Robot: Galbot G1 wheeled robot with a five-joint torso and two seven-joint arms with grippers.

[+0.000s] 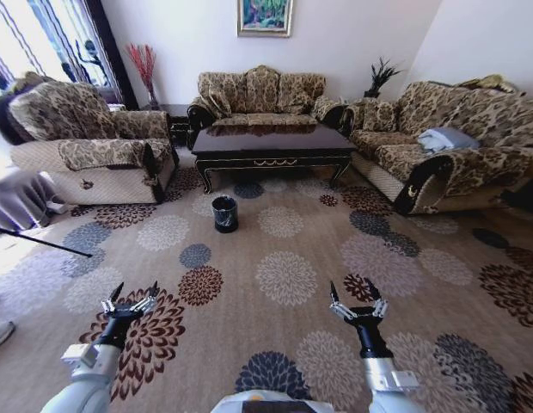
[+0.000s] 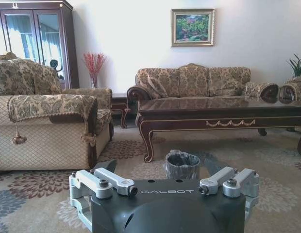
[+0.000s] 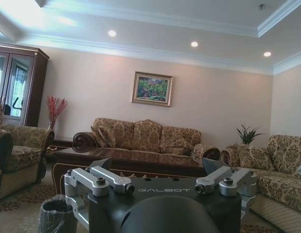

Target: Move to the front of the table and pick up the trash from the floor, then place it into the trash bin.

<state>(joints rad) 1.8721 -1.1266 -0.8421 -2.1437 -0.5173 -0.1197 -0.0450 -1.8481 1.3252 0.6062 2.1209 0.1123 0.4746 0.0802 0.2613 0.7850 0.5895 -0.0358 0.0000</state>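
Standing well short of the coffee table (image 1: 273,143), the robot holds its left gripper (image 1: 130,298) and right gripper (image 1: 356,301) low with fingers spread, empty. The black trash bin (image 1: 224,213) stands upright on the carpet just before the table's front-left leg, mouth upward. No litter is discernible, so its grip and lie cannot be judged.

a floral patterned carpet (image 1: 284,275) covers the floor; on it stand the dark glossy coffee table (image 1: 275,142), its top bare, and the black trash bin (image 1: 224,213) just in front.
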